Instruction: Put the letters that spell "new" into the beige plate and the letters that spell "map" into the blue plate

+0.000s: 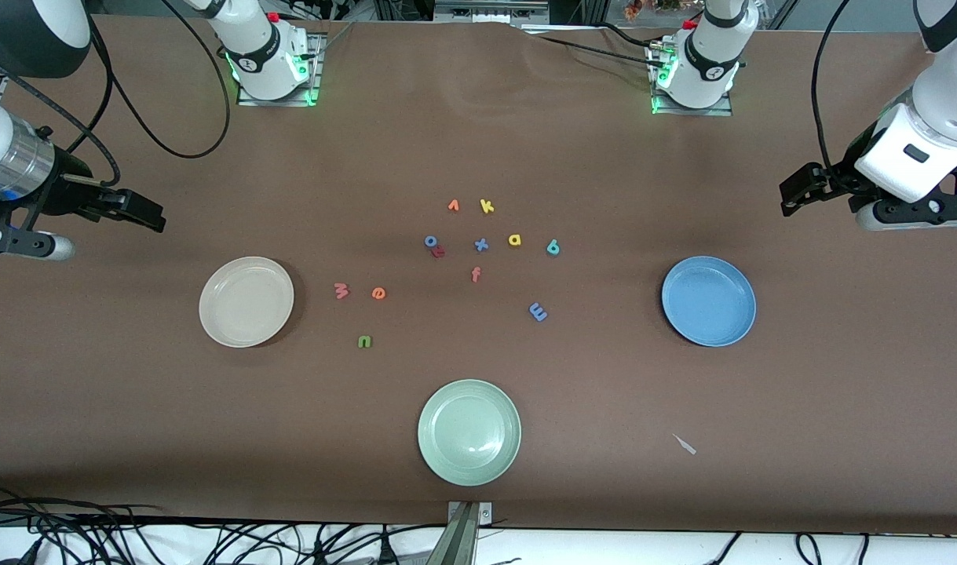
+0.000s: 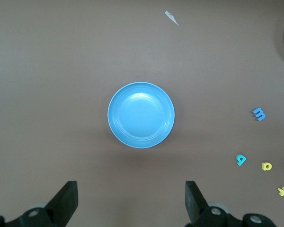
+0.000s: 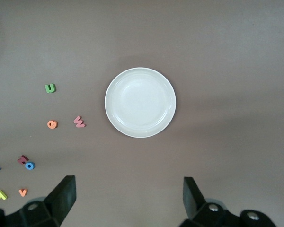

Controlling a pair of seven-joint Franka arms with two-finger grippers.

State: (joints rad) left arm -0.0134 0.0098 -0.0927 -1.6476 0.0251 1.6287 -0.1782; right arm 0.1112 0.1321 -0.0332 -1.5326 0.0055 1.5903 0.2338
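Note:
The beige plate (image 1: 246,301) lies empty toward the right arm's end, with the salmon "w" (image 1: 341,291), orange "e" (image 1: 378,293) and green "n" (image 1: 364,341) beside it on the cloth. The blue plate (image 1: 709,300) lies empty toward the left arm's end. The blue "m" (image 1: 538,311), yellow "a" (image 1: 515,240) and teal "p" (image 1: 553,248) lie mid-table. My right gripper (image 3: 128,179) hangs open and empty high above the beige plate (image 3: 140,102). My left gripper (image 2: 131,185) hangs open and empty high above the blue plate (image 2: 141,115).
A pale green plate (image 1: 469,431) sits nearest the front camera. Spare letters lie mid-table: yellow "k" (image 1: 487,206), orange "v" (image 1: 453,205), blue "x" (image 1: 481,245), red-orange "f" (image 1: 476,274), blue "o" (image 1: 430,241). A small pale scrap (image 1: 685,444) lies near the front edge.

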